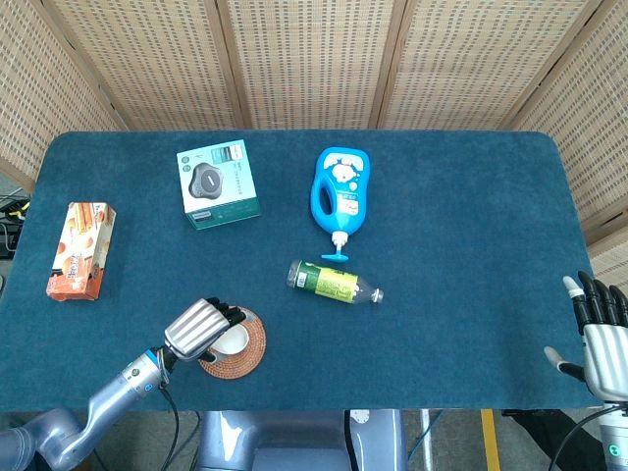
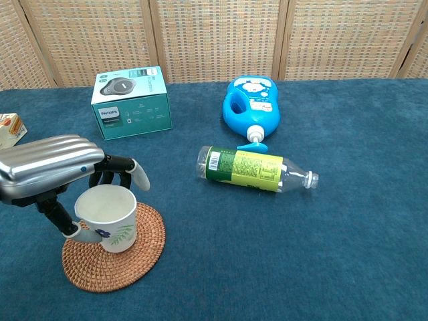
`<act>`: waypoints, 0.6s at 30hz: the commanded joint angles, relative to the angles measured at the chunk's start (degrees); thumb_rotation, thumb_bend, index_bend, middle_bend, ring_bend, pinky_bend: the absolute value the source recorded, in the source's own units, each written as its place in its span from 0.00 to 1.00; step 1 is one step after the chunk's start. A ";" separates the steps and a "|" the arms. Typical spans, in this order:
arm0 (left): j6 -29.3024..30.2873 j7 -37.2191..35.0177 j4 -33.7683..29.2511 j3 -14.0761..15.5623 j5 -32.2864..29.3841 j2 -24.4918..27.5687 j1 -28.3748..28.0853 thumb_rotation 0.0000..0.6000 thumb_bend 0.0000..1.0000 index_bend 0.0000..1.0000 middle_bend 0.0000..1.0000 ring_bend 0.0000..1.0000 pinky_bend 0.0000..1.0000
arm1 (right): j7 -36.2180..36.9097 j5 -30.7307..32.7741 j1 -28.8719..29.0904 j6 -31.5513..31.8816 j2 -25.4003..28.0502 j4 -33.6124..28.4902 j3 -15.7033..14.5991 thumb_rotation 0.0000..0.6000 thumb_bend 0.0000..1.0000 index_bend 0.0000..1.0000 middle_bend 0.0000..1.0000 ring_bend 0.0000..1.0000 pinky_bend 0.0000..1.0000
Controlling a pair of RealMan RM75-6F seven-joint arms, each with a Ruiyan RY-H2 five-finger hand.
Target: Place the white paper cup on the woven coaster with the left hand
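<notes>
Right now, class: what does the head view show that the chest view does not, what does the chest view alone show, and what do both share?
Only the head view shows the right hand, open at the table's right edge, and the whole orange snack box.

Only the chest view shows the leaf print on the white paper cup.

Both show the left hand holding the cup over the woven coaster, the teal box, blue bottle and green-labelled bottle.

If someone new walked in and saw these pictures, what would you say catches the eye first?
First, the left hand holding the white paper cup over the woven coaster at the table's near left. Next, the bright blue bottle lying at centre, with a green-labelled clear bottle on its side just in front. The right hand sits empty off the near right corner.
</notes>
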 commanded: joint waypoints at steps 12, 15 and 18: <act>-0.90 1.01 0.11 1.49 -0.27 0.75 -0.12 1.00 0.00 0.00 0.03 0.10 0.25 | 0.20 -0.04 -0.12 0.27 0.23 -0.18 0.00 1.00 0.00 0.05 0.00 0.00 0.00; -0.68 0.87 0.12 1.63 -0.57 1.03 0.14 1.00 0.00 0.00 0.00 0.02 0.21 | 0.17 -0.14 -0.17 0.41 0.26 -0.26 -0.01 1.00 0.00 0.06 0.00 0.00 0.00; 0.79 -1.18 -0.26 2.23 0.24 1.95 0.61 1.00 0.00 0.00 0.00 0.00 0.14 | 0.19 -0.30 -0.21 0.57 0.30 -0.35 -0.04 1.00 0.00 0.06 0.00 0.00 0.00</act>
